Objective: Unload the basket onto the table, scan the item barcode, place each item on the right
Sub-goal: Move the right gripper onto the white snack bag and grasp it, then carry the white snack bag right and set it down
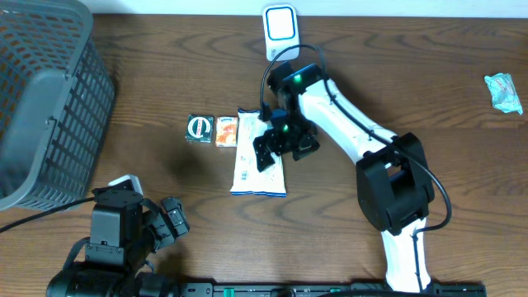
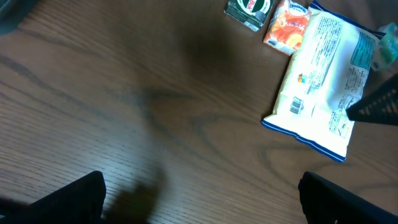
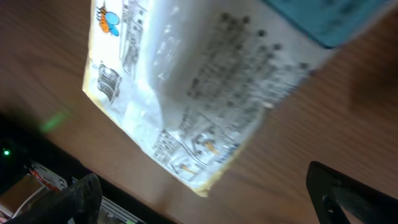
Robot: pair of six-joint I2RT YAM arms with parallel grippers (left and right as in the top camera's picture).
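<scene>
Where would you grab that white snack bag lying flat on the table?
Probably its far end, from straight above: the white bag lies flat, so pinching across the narrow width works, and that keeps the barcode near the near end uncovered.

A flat white plastic packet with blue trim [image 1: 257, 181] lies near the middle of the brown wooden tabletop [image 1: 429, 82]. Its long sides run from the far edge towards the near edge. It lies flat with the printed back facing up: blocks of small dark text, a little orange and blue emblem, and a teal panel towards the far end. A blue band runs along its near short end. The small black barcode [image 2: 297, 106] faces up near that end, towards the packet's left side, and shows again from the right wrist [image 3: 107, 81]. A white rounded scanner block with a blue-outlined face [image 1: 280, 25] stands at the far edge of the tabletop, well apart from the packet.
</scene>
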